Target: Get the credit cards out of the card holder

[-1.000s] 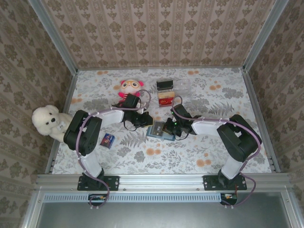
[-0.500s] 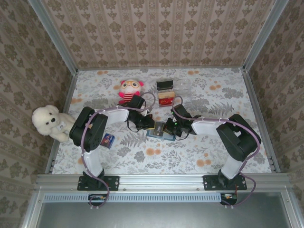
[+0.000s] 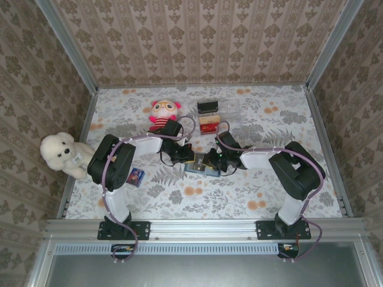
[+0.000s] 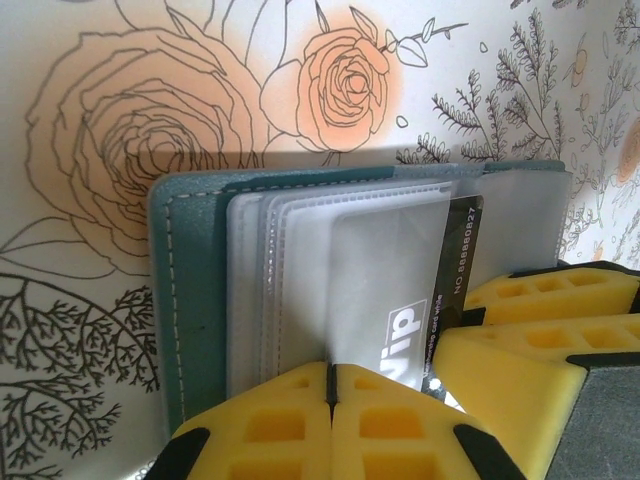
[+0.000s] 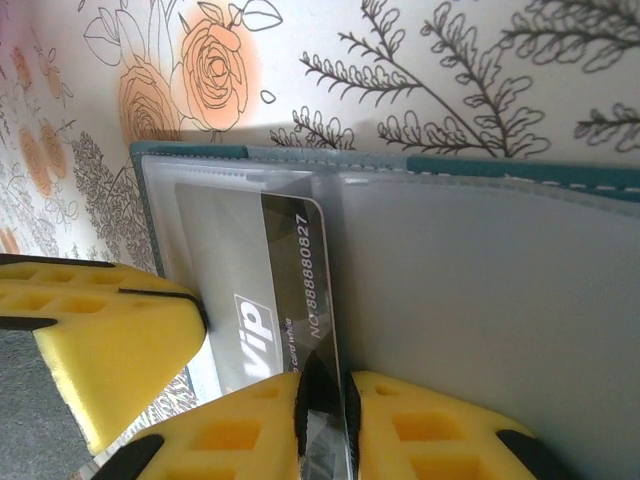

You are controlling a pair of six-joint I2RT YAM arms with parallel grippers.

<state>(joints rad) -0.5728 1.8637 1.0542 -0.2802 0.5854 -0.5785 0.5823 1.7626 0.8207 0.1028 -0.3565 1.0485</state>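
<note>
Top: card holder (image 3: 199,165) lay mid-counter (image 3: 269,191), between both arms' tips. Left wrist: left fingers (image 4: 270,425) were pressed together on the holder's clear sleeve (image 4: 385,260). Right wrist: right fingers (image 5: 430,430) stood barely apart, dark card (image 5: 262,285) edge between them; couldn't tell if gripping.

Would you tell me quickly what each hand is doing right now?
Left hand: closed on a clear plastic sleeve of the teal card holder.
Right hand: slightly open around the edge of the dark rectangular VIP card.

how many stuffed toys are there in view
2: a white plush dog at the table's left edge, and a pink-haired doll toward the far side, left of the clear tray. Small ones could be hidden.
</note>
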